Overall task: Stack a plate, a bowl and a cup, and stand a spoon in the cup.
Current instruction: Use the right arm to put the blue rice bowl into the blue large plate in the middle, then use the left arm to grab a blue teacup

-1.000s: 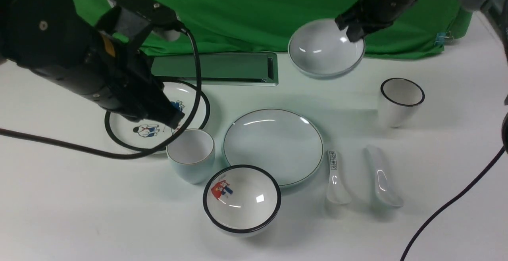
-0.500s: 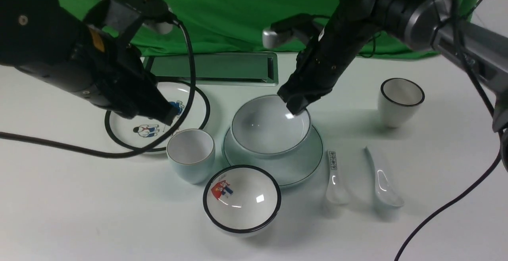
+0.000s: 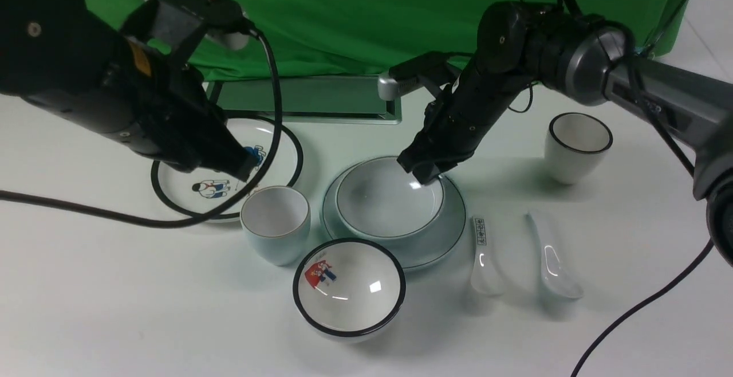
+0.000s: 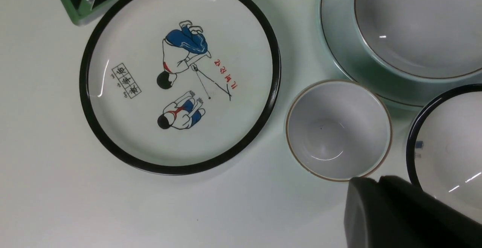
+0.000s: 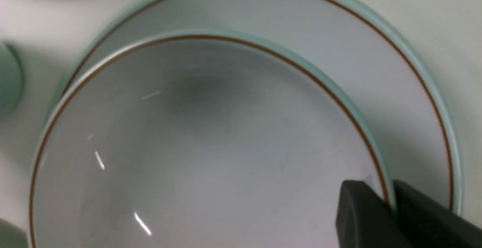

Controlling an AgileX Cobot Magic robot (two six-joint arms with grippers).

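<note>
The plain bowl [image 3: 389, 202] sits on the plain plate [image 3: 449, 234] at the table's middle. My right gripper [image 3: 425, 173] is shut on the bowl's far right rim [image 5: 388, 197], one finger inside and one outside. The plate also shows in the right wrist view [image 5: 414, 101]. The pale bluish cup [image 3: 276, 222] stands just left of the plate. My left gripper [image 3: 246, 168] hovers shut and empty above and just behind the cup [image 4: 338, 129]. The plain white spoon [image 3: 554, 256] lies right of the plate.
A black-rimmed cartoon plate [image 3: 275, 148] lies behind the cup. A black-rimmed picture bowl [image 3: 349, 286] sits in front of the plain plate. A labelled spoon [image 3: 484, 251] lies beside the plain one. A black-rimmed white cup [image 3: 578, 146] stands at right. A green tray [image 3: 309, 97] is at the back.
My right gripper has carried the bowl from the back of the table down onto the plain plate. The left arm rose slightly a second ago, then held still.
</note>
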